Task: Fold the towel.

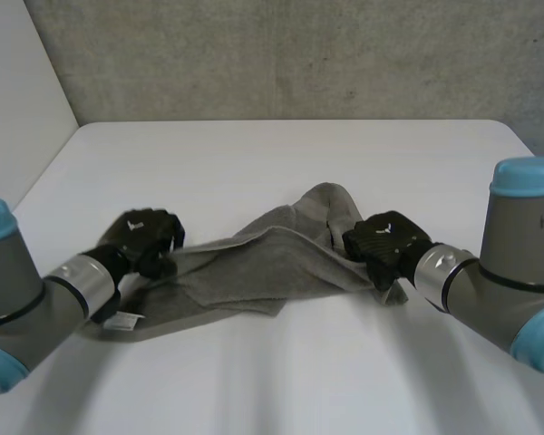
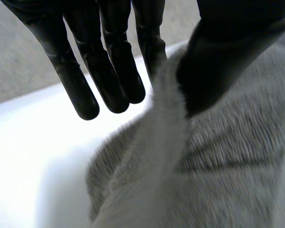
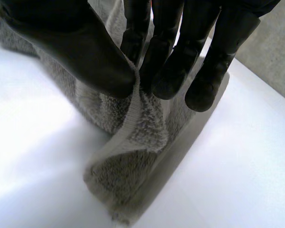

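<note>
Lying crumpled across the middle of the white bench, the grey towel is held at both ends. A small white label is seen at its left corner. The left end is pinched by the left hand, a ridge of cloth being caught between the thumb and nearly straight fingers. The right end is gripped by the right hand, with a raised edge clamped between thumb and fingers.

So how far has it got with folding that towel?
Early days. No neat fold is done: the towel lies bunched across the table. In hand: the left hand pinches one end, the right hand the other. Still to do: spreading it flat and folding.
</note>
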